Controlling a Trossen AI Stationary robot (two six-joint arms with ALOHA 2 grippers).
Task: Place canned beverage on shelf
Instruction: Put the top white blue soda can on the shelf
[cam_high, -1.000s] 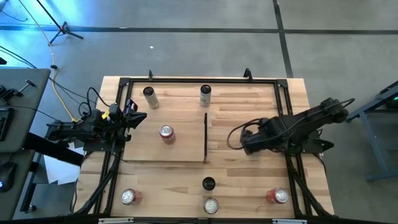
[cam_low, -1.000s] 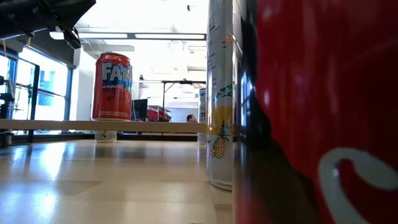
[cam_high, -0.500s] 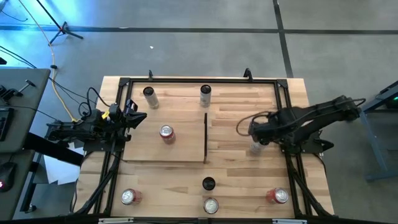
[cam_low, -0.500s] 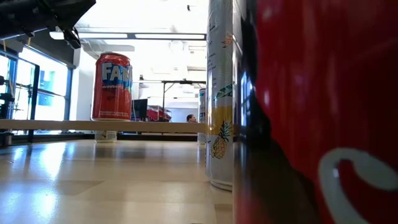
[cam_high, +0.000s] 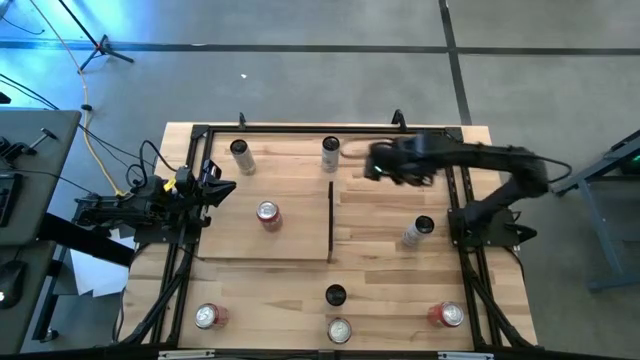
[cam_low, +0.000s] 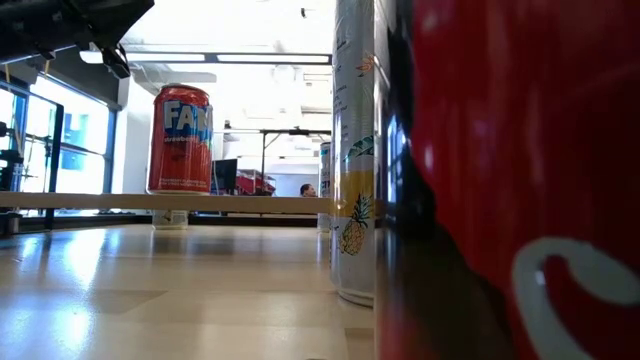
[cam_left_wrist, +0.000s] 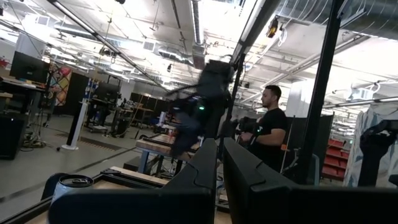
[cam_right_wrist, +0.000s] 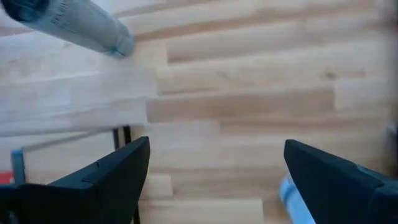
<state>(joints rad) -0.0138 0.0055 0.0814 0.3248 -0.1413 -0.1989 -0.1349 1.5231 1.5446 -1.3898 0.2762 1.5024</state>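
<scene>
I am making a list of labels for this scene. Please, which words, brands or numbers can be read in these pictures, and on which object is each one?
"FA": large white letters on the orange can standing on the shelf; the rest of the word turns out of sight.
Tall slim can with a pineapple drawing: small print, too blurred to read.
Red can nearest the low camera: only a white curl, no readable word.

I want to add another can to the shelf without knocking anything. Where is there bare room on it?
On the pale-wood shelf panel, only the red-bodied can stands mid-panel; the strip between it and the thin dark upright edge is bare. The far edge is crowded: two tall slim silver cans, open right gripper beside one.
</scene>
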